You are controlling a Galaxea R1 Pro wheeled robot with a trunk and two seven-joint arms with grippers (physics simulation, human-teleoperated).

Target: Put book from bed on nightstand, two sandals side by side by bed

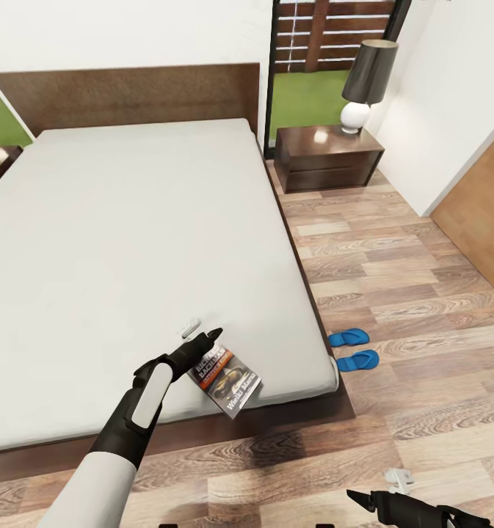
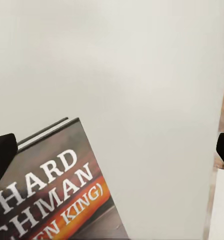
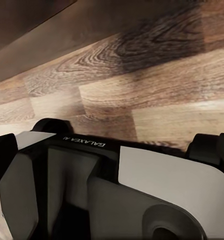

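Book (image 2: 62,190) on grey bed (image 2: 142,75)

Bright even daylight, soft shadow under bed (image 1: 129,242), slight blur, no glare.

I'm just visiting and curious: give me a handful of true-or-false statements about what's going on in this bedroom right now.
1. The book lies on the bed near its foot corner. True.
2. Both sandals are on the mattress. False: they lie on the wood floor beside the bed.
3. A lamp stands on the nightstand. True.
4. The left gripper is over the nightstand. False: it is above the bed by the book.
5. The book's cover is plain white. False: it is dark with white lettering and an orange band.
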